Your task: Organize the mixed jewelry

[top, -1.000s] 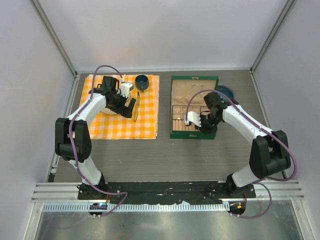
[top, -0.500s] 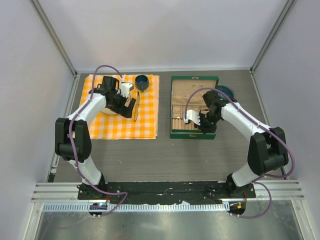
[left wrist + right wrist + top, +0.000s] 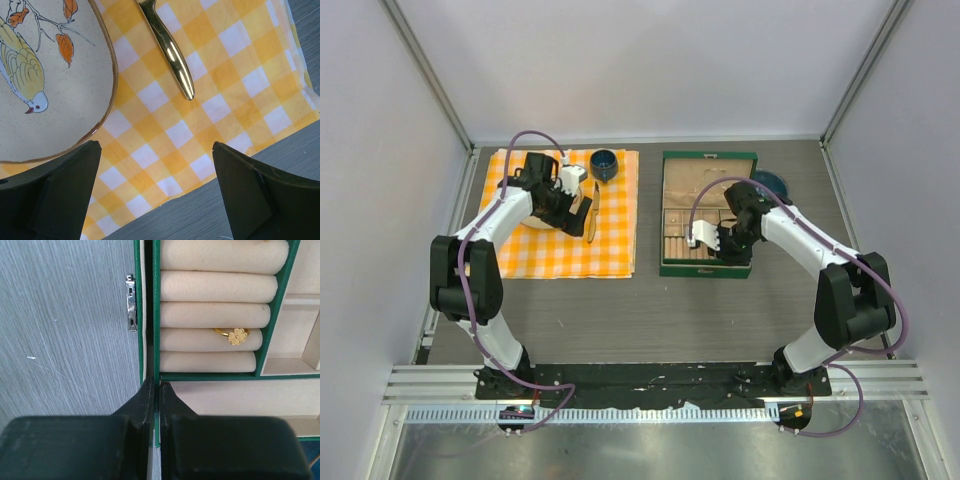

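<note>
Pale grey walls [image 3: 650, 60] are closing in a grey wood-grain table [image 3: 650, 310] on three sides, with slanting metal posts [image 3: 425, 70] rising at the corners. A yellow checked cloth [image 3: 610, 250] is lying at about 10 o'clock from the table's middle, and a green jewellery box [image 3: 710, 270] is sitting open at about 2 o'clock, near the cloth's right edge but apart from it. A small blue cup [image 3: 605, 163] is standing at the cloth's 12 o'clock edge, and a dark blue dish [image 3: 772, 182] is showing at 2 o'clock of the box.

The left gripper [image 3: 156, 150] is hanging over the cloth with its jaws spread wide and gripping nothing; a bird-painted plate [image 3: 60, 100] is lying at its 10 o'clock and a gold cutlery handle [image 3: 172, 55] at its 12 o'clock.

The right gripper [image 3: 155, 387] is hovering at the box's near wall with its jaws drawn together to a thin slit in line with that wall; whether they are pinching it cannot be told. A gold ring [image 3: 235, 335] with a flower head is sitting tucked among the cream rolls [image 3: 215, 287], at 1 o'clock of the fingertips. A silver latch [image 3: 131, 302] is showing on the wall's outer face.
</note>
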Motion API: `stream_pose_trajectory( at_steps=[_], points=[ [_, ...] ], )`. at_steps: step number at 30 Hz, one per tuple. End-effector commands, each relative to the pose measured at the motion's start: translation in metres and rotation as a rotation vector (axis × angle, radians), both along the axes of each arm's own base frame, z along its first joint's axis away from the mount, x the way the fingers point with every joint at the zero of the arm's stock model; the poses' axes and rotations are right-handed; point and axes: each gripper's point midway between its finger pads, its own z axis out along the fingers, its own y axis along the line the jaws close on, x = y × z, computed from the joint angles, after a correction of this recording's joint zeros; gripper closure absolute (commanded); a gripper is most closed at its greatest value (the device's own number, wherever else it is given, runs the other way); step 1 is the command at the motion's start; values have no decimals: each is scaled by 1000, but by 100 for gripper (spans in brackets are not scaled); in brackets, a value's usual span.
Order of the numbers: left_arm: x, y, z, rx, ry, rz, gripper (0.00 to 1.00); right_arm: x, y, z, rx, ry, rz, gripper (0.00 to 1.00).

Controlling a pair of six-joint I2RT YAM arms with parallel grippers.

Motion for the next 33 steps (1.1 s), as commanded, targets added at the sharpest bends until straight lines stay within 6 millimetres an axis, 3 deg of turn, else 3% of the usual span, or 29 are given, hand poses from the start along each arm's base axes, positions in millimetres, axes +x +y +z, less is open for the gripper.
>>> stream_pose_trajectory(
  at_steps=[1,8,12,17,27,33],
  points=[
    [0,1,4,-4,-15,-14,0,35,10,7,30,-161,25,99],
    [0,2,4,-4,-15,-12,0,32,8,4,24,-158,23,97],
    [-1,2,4,-6,-12,-12,0,27,8,4,27,-143,16,78],
    [-1,0,3,-13,-6,-13,0,25,8,15,42,-165,6,65],
    [-1,-3,6,-32,-10,-11,0,24,9,47,71,-205,-19,53],
    [-1,-4,9,-39,-15,-16,0,18,6,46,62,-180,-36,46]
  ],
)
